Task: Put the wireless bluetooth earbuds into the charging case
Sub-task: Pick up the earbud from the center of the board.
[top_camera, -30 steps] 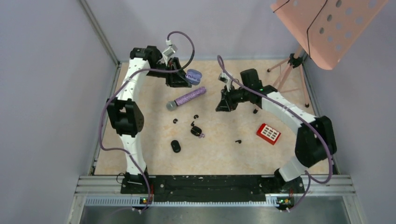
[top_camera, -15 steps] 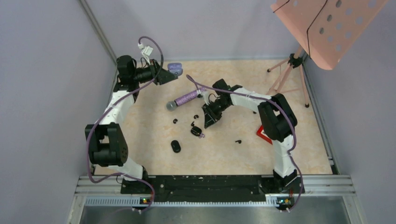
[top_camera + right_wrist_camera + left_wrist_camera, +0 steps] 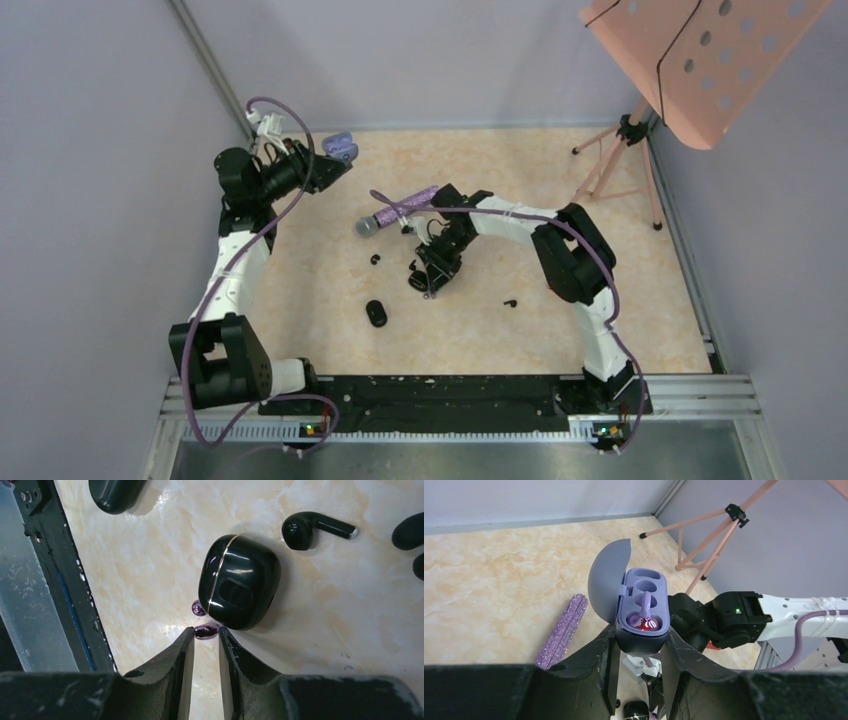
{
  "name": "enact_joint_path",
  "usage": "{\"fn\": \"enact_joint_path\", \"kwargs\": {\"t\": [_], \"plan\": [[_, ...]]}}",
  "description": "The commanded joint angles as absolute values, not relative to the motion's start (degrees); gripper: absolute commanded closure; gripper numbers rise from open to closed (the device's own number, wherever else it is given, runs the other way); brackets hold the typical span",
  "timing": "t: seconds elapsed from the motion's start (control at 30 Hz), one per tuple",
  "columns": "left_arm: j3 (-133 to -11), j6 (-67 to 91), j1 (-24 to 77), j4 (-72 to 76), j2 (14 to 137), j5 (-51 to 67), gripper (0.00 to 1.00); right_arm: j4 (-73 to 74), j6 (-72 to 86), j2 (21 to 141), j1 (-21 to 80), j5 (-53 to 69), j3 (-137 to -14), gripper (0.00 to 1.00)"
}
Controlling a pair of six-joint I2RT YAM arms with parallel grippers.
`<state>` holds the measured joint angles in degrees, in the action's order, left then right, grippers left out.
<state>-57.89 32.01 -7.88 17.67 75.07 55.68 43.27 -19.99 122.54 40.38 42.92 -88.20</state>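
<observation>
Right wrist: right gripper (image 3: 205,633) straddles a lilac earbud (image 3: 206,630) just beside the black case (image 3: 239,582); whether it pinches yet, I cannot tell; close squarely, lift straight, without nudging the black case; left gripper (image 3: 641,642) clamps the open lilac case (image 3: 644,611).

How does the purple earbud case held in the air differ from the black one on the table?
The purple case is matte lilac; the black case is glossy with a thin gold line. The purple case has its lid open, showing one earbud seated beside an empty socket; the black case is shut, its contents hidden. The purple case is clamped in the left pincer; the black case lies on the table. Both are small and rounded.
</observation>
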Motion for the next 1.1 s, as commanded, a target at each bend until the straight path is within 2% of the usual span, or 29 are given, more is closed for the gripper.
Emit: {"fn": "enact_joint_path", "kwargs": {"t": [0.0,0.3,1.07], "plan": [[-56.41,32.36,-8.61,19.92,73.23,53.47,1.00,43.45,-21.16,123.96,40.52,41.98,-91.65,0.76],[-55.03,33.56,-8.66,20.39,72.34,53.17,1.00,43.04,-17.78,124.97,40.98,40.89,-92.37,0.75],[-54.02,34.71,-8.70,21.81,73.02,52.89,1.00,44.32,-22.64,122.18,43.72,31.33,-90.30,0.83]]}}
